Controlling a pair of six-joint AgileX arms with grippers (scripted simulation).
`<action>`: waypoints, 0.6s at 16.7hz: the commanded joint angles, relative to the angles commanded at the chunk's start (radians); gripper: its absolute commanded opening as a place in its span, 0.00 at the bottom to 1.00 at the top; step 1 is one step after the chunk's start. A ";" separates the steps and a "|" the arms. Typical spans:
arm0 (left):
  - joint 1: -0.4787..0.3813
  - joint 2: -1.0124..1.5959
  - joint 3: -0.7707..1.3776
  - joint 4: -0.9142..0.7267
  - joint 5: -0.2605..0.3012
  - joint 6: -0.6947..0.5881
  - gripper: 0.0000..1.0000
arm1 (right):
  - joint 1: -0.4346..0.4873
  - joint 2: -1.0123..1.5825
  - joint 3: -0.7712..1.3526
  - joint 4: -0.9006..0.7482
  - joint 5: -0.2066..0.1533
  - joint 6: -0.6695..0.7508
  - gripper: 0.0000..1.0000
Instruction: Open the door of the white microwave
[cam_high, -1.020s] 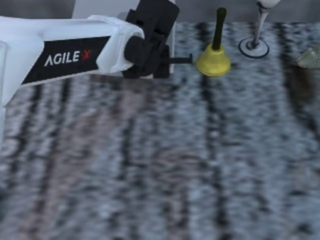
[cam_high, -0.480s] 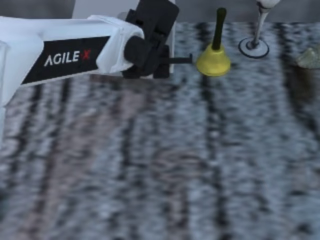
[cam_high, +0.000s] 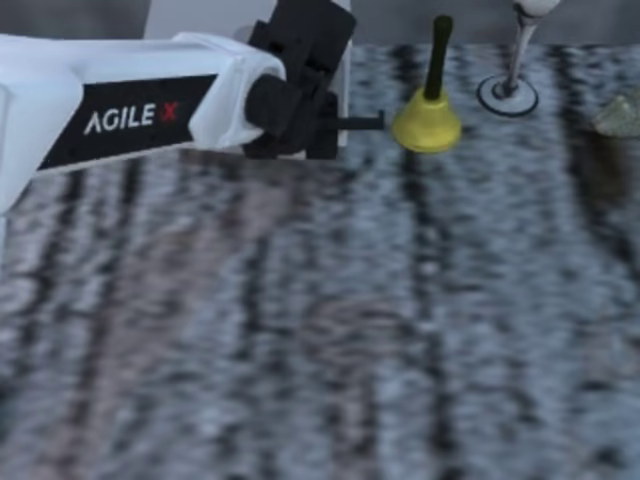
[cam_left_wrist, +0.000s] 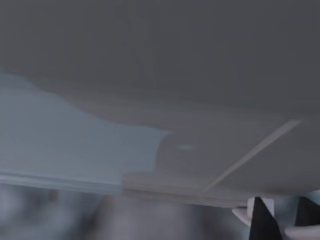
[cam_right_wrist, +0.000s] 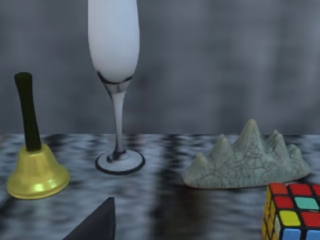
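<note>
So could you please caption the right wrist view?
Bell, glass, ceramic ridge and cube on the table.

A yellow bell (cam_right_wrist: 36, 172) with a tall black handle stands at the left of the frame on the mottled grey table (cam_right_wrist: 165, 200). Just right of it rises a white-bowled wine glass (cam_right_wrist: 114, 45) on a thin stem and round foot. Farther right lies a crackled grey-green ridged ornament (cam_right_wrist: 246, 162). A colourful puzzle cube (cam_right_wrist: 294, 211) fills the lower right corner. A dark wedge (cam_right_wrist: 97, 225) juts from the bottom edge.
</note>
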 joint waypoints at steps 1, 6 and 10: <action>0.003 -0.011 -0.011 0.009 0.006 0.010 0.00 | 0.000 0.000 0.000 0.000 0.000 0.000 1.00; 0.013 -0.040 -0.056 0.037 0.030 0.048 0.00 | 0.000 0.000 0.000 0.000 0.000 0.000 1.00; 0.013 -0.040 -0.056 0.037 0.030 0.048 0.00 | 0.000 0.000 0.000 0.000 0.000 0.000 1.00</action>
